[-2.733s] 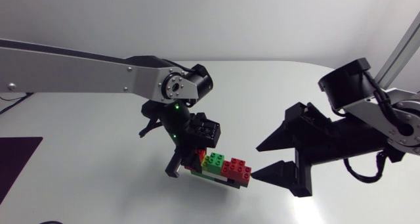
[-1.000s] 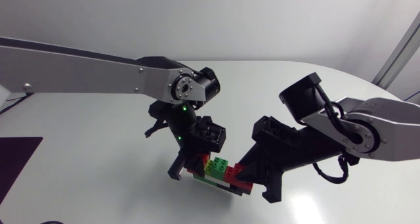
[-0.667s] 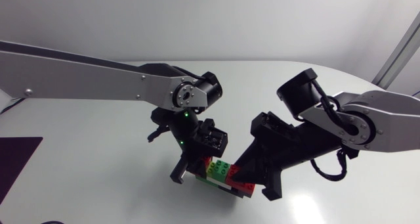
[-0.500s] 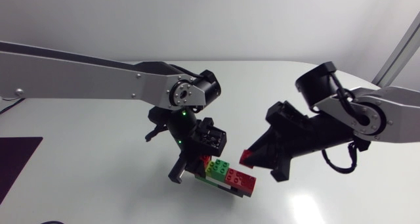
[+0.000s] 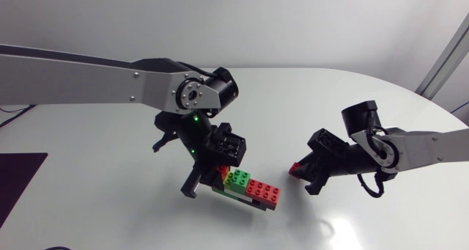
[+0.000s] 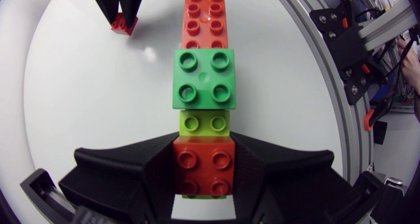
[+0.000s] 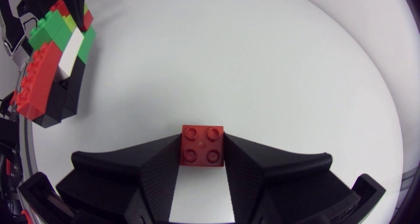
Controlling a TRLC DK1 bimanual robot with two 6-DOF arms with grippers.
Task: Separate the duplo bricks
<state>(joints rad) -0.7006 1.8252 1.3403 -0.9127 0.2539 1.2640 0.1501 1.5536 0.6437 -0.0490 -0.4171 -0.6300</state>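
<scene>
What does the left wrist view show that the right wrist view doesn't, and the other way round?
Only the left wrist view: the stack from above, studs in a row: a red brick gripped by the left tool, then a lime brick, a green brick and a long red brick. Only the right wrist view: the stack's side, with a white brick and a black layer beneath. Both: the stack, and the small red brick held in the right tool, apart from the stack.

Left arm (image 5: 88, 78) stretches in from the side, wrist bent steeply down, and its tool (image 5: 209, 184) pinches the brick stack (image 5: 253, 189) from both sides. Right arm (image 5: 425, 144) lies low, its tool (image 5: 300, 174) pointing inward with the fingers clamped on a small red brick (image 5: 294, 166).
</scene>
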